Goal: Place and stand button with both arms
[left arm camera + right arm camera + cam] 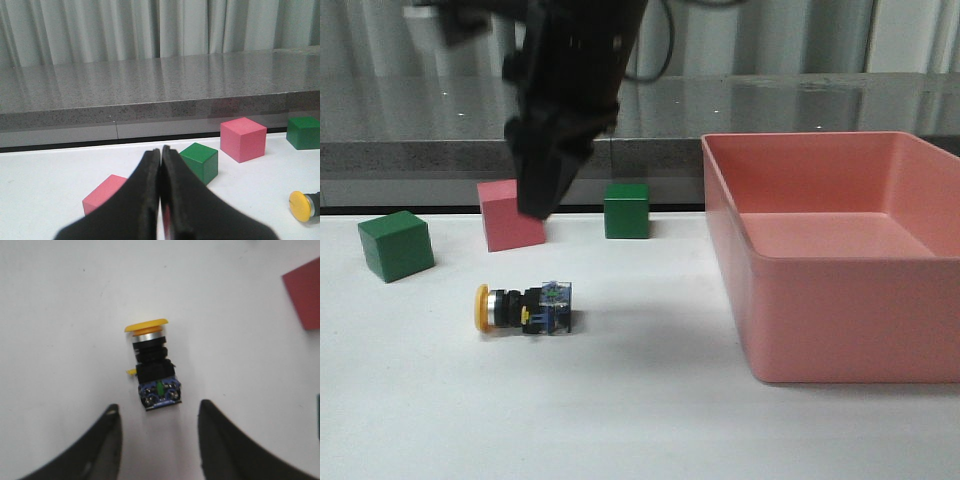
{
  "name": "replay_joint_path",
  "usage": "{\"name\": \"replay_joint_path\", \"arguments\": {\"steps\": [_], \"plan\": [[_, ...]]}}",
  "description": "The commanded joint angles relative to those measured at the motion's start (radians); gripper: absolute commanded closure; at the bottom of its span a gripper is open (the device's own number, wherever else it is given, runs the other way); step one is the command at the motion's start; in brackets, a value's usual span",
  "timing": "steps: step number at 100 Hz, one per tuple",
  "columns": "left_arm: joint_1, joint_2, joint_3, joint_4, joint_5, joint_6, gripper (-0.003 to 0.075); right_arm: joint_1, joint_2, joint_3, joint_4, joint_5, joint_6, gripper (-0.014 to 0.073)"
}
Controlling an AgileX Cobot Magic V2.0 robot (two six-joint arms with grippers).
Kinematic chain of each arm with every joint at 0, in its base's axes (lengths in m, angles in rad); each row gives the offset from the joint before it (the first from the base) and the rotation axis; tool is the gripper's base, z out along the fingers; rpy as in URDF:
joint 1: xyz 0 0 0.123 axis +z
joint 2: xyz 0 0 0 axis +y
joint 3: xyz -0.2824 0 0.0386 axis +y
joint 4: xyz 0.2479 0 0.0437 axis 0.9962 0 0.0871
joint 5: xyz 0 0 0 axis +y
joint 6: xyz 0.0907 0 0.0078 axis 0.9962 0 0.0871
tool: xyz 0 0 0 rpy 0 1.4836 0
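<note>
Lying on its side on the white tabletop [620,420], the button [525,308] is not yet standing, so the placing looks done while the uprighting is left. Its yellow cap points toward the robot's left and its blue-clear base toward the pink bin [840,300], from which it sits well apart.

The right claw [159,440] hangs above the button with its two dark fingers spread wide and nothing between them; in its wrist view the contact block sits just beyond the gap. The left claw [160,200] has its fingers pressed together, holding nothing, and the yellow cap peeks in at the edge of its view. In the front view a black arm [560,110] looms over the cubes behind the button, blurred; it is the right arm.

The button is a stack of shapes: a smooth domed mushroom cap, a shiny silver collar, a ribbed matt black body with a small yellow tab, and a blocky translucent base showing two screw heads. The claw fingers look matt and rubbery. Around it sit plain cubes, a pink cube [510,214] and two green cubes [396,245] [626,210], with flat faces and crisp edges. The bin looks like smooth moulded plastic with rounded corners.
</note>
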Motion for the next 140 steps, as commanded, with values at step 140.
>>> {"name": "replay_joint_path", "arguments": {"steps": [140], "plan": [[0.003, -0.031, 0.046, -0.009, -0.079, -0.007, 0.074, -0.61, -1.764, 1.398, -0.128, -0.59, 0.581, 0.0707]]}}
